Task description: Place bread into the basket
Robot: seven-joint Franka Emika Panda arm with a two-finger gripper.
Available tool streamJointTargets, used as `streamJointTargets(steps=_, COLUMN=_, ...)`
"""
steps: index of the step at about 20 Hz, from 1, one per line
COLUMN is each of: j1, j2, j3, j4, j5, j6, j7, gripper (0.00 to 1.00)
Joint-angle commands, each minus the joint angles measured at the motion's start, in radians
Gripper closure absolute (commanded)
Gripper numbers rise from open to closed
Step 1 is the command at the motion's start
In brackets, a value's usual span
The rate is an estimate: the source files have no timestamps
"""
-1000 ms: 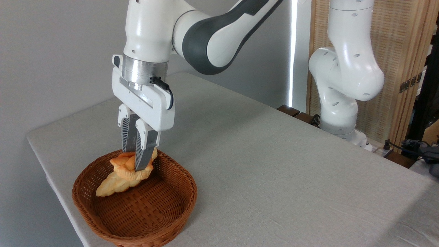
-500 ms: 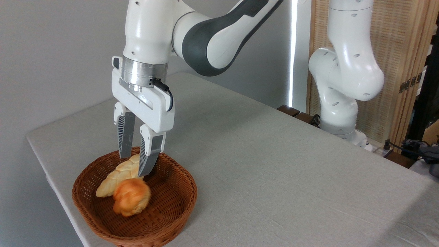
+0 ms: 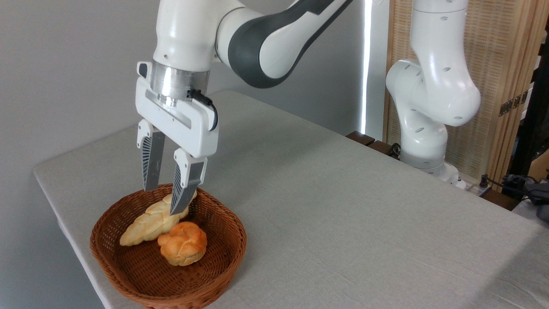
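Observation:
The bread (image 3: 182, 249), a small round orange-golden bun with a knotted top, lies inside the basket (image 3: 128, 283), a round reddish-brown wicker one at the table's front left corner. The bun rests on the basket floor, right of centre, touching a long pale braided loaf (image 3: 150, 222). My gripper (image 3: 161, 201) hangs open above the basket's back rim, fingers pointing down, nothing between them. Its fingertips are above and behind the bun, clear of it.
The grey-clothed table (image 3: 326, 206) stretches to the right and back. The basket sits close to the table's left and front edges. A second white robot arm stands at the back right, with cables and dark gear (image 3: 523, 186) beyond the table's right edge.
The gripper opened and let the bun go; it dropped off the braided loaf and rolled to rest on the basket floor. The gripper has since risen a little.

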State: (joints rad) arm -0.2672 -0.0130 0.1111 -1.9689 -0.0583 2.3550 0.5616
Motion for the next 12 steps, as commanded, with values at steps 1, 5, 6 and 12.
streamJointTargets(steps=1, j1=-0.006, j2=-0.047, j3=-0.001, j4=0.054, j5=0.011, j6=-0.136, j7=-0.046, gripper=0.0)
streamJointTargets(steps=5, j1=-0.006, j2=-0.047, j3=-0.002, j4=0.146, j5=0.012, j6=-0.321, j7=-0.043, gripper=0.0)
streamJointTargets(steps=6, j1=-0.006, j2=-0.047, j3=-0.005, j4=0.157, j5=0.014, j6=-0.347, j7=-0.042, gripper=0.0)
streamJointTargets(steps=12, j1=-0.007, j2=-0.048, j3=-0.004, j4=0.189, j5=0.02, j6=-0.448, j7=-0.039, gripper=0.0)
